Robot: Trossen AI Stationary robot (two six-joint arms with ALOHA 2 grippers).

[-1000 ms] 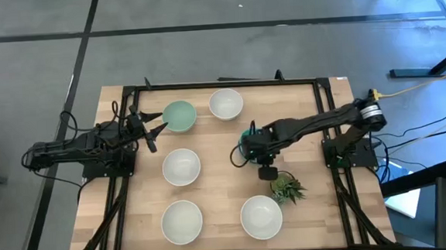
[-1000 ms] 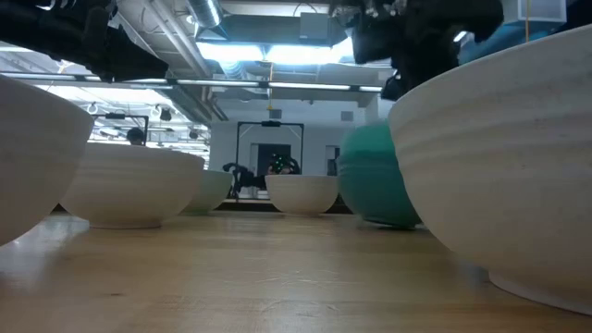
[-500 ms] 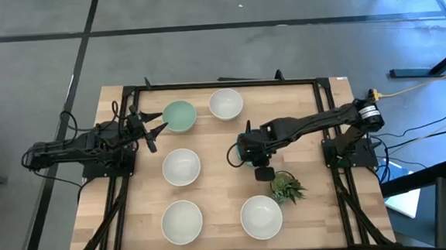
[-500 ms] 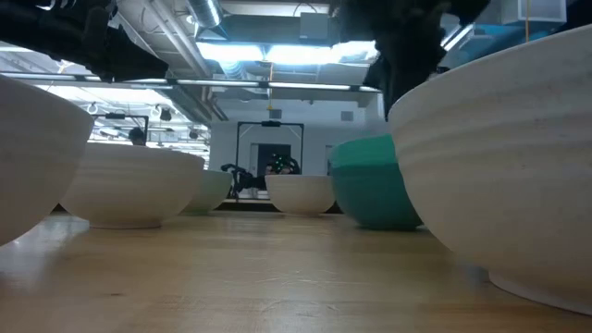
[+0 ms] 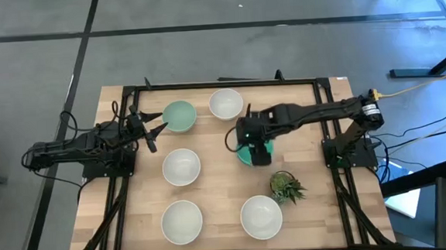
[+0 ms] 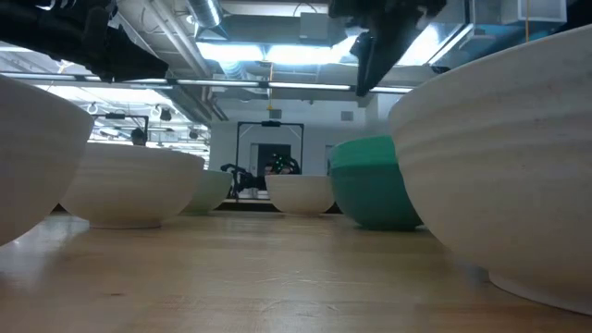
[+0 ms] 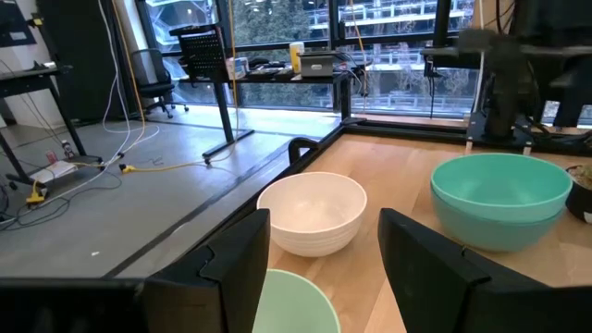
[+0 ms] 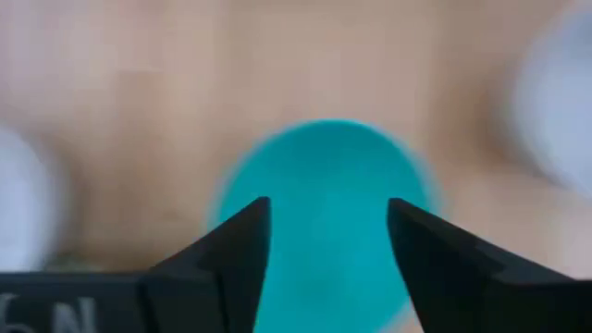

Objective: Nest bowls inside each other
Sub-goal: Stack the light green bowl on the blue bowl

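Observation:
A bright teal bowl (image 5: 246, 155) stands upright on the table right of centre; in the left wrist view it (image 7: 500, 198) looks like two teal bowls, one sitting inside the other. My right gripper (image 5: 250, 141) hangs open just above it, fingers pointing down on either side of it (image 8: 326, 213) without touching. My left gripper (image 5: 155, 132) waits open at the table's left, beside a pale mint bowl (image 5: 180, 116). A white bowl (image 5: 225, 104) stands at the far middle, another (image 5: 181, 166) at the centre, and two more (image 5: 181, 221) (image 5: 260, 216) stand near the front edge.
A small spiky green plant (image 5: 286, 187) stands on the wood just to the near right of the teal bowl. A dark metal frame (image 5: 220, 85) runs along the table's far edge and sides. Bare wood shows between the bowls.
My right gripper has opened and let go of the teal bowl, then risen and drawn a little toward the far edge. The bowl, tilted a second ago, now stands upright on its base.

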